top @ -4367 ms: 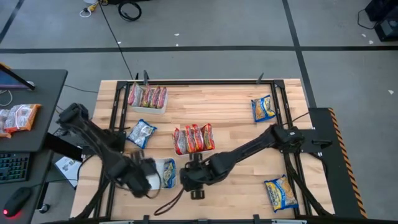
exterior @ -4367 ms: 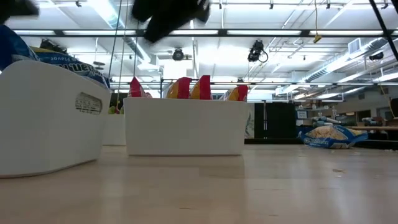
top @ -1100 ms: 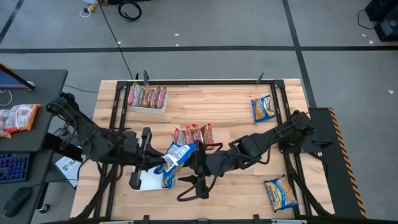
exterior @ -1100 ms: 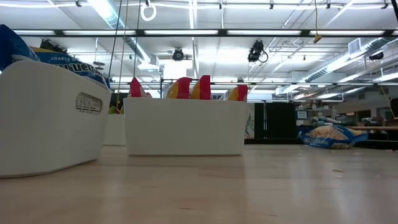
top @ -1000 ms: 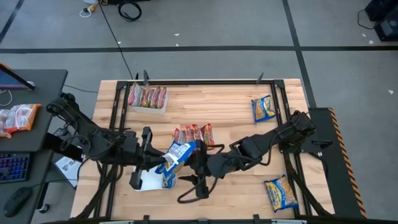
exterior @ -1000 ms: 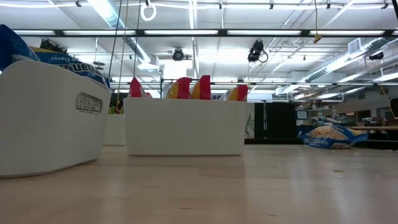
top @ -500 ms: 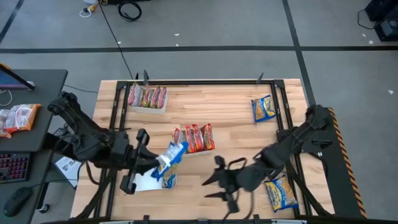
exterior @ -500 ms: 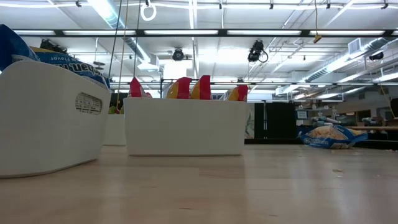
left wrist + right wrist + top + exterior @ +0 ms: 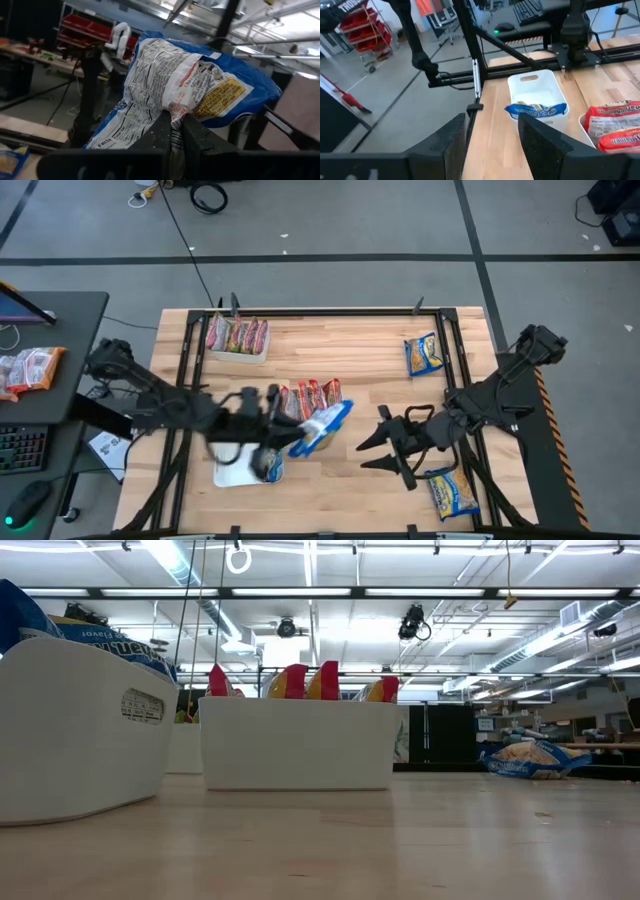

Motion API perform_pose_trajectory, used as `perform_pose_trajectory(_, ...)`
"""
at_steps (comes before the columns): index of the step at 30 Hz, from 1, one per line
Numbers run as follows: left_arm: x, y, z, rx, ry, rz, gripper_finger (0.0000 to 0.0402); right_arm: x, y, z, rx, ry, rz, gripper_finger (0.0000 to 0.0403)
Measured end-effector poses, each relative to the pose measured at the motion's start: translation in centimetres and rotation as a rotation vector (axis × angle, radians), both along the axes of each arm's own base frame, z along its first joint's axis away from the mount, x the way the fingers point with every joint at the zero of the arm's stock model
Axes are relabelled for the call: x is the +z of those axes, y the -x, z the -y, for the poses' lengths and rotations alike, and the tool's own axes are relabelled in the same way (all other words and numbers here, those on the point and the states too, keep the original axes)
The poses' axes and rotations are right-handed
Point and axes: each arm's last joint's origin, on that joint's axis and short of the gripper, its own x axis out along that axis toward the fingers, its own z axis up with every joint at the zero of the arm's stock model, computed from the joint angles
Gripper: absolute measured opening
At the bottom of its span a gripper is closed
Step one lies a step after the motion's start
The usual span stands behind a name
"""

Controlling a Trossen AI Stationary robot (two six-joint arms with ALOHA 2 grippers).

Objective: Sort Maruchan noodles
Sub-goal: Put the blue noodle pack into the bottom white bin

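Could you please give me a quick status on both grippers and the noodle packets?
Left gripper shut on blue packet, held above the table. Right gripper open, empty. Two blue-and-yellow packets loose on table.

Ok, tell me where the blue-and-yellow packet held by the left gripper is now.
In the high view the blue-and-yellow noodle packet hangs pinched in the left gripper, above the table's front middle, just right of the white tray and in front of the tray of red packets.

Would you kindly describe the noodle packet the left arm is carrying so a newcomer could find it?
Start at the middle white tray of red packets. Just beside it hangs the blue-and-yellow packet, pinched in the left gripper. Unlike every other packet, it is lifted off the table.
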Motion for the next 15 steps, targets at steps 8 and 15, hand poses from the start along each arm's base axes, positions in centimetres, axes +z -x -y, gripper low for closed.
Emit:
perform_pose_trajectory(8, -0.3, -2.1, -1.6, -0.146, 0.035, 0.067, 0.0023, 1.8, 2.3, 0.5, -0.035, -0.046, 0.04, 0.0181)
perform_pose_trajectory(15, 0.6, -1.2, -1.3, -0.229, -0.073, 0.119, 0.0023, 5.6, 6.3, 1.6, -0.059, -0.126, 0.213, 0.0167)
